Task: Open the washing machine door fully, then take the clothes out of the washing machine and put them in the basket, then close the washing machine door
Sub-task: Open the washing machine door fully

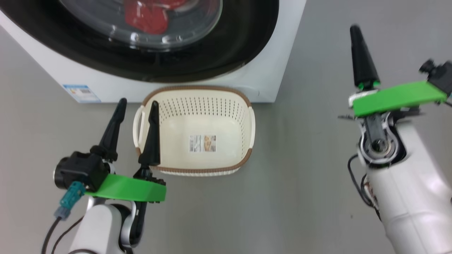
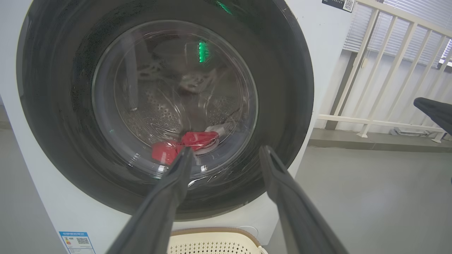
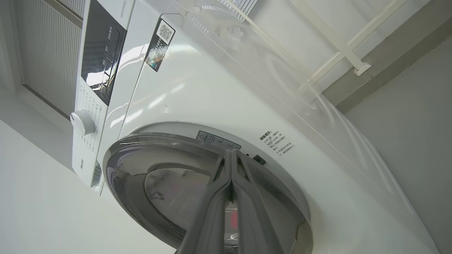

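The washing machine [image 1: 268, 53] stands at the top of the head view, and its door [image 1: 243, 38] sits ajar on the white front. Red clothes [image 1: 146, 16] lie inside behind the glass bowl; the left wrist view has them low in the drum [image 2: 192, 139]. On the floor just in front of the machine stands the basket [image 1: 197, 88] with nothing in it. My left gripper [image 1: 138, 104] is open above the basket's left handle, pointing at the door [image 2: 56, 106]. Off to the right of the machine, my right gripper [image 1: 355, 31] is shut on nothing, its closed fingers [image 3: 229, 165] aimed at the door's rim [image 3: 127, 158].
Grey floor surrounds the machine and the basket. A white railing [image 2: 388, 70] runs along the wall to the machine's right. The control panel [image 3: 102, 56] and a round knob [image 3: 82, 122] sit at the top of the machine's front.
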You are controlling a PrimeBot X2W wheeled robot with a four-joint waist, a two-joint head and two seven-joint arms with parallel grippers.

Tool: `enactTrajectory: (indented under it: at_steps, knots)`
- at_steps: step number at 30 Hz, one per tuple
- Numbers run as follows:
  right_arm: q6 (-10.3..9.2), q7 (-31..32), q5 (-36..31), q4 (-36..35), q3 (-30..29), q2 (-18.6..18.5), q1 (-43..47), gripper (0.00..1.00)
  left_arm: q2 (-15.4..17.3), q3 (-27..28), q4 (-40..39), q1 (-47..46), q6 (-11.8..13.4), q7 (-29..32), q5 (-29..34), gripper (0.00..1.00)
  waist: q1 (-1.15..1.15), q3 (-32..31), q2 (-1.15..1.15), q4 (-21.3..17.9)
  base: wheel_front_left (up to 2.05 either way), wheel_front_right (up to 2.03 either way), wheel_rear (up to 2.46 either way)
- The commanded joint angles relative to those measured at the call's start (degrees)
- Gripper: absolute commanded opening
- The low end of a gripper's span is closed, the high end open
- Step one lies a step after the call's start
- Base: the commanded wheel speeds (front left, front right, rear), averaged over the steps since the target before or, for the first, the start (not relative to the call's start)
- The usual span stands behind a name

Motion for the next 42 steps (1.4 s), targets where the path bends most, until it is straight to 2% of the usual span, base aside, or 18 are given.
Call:
enactTrajectory:
  at_steps: [1,11,22,36,42]
  knots:
    - [0.43,0.87,1.96,-1.8,0.76,0.39,-1.99,0.0,1.25,1.86,-1.94,-1.67,-0.24,-0.68,0.11,1.0,0.0,3.15,0.0,0.69,0.0,0.0,0.0]
    - [0.43,12.15,20.64,-3.53,-2.34,0.39,-9.13,0.0,1.28,2.88,-4.09,-2.94,-1.39,-0.68,0.81,1.0,0.0,10.04,0.0,1.92,0.0,0.0,0.0]
    - [0.43,25.27,33.57,-1.22,-4.49,-0.94,-19.88,0.0,1.26,3.38,-5.83,-4.62,-2.62,-0.68,-1.27,1.0,0.0,17.29,0.0,3.14,0.0,0.0,0.0]
    - [0.43,34.97,42.1,5.06,-3.3,-3.9,-30.05,0.0,1.57,3.88,-5.51,-5.36,-3.75,-0.68,-1.27,1.0,0.0,21.8,0.0,3.81,0.0,0.0,0.0]
    - [0.43,39.51,44.64,5.69,-1.69,-4.66,-32.53,0.0,1.54,3.99,-5.27,-5.62,-3.9,-0.68,-1.0,1.0,0.0,22.51,0.0,4.1,0.0,0.0,0.0]
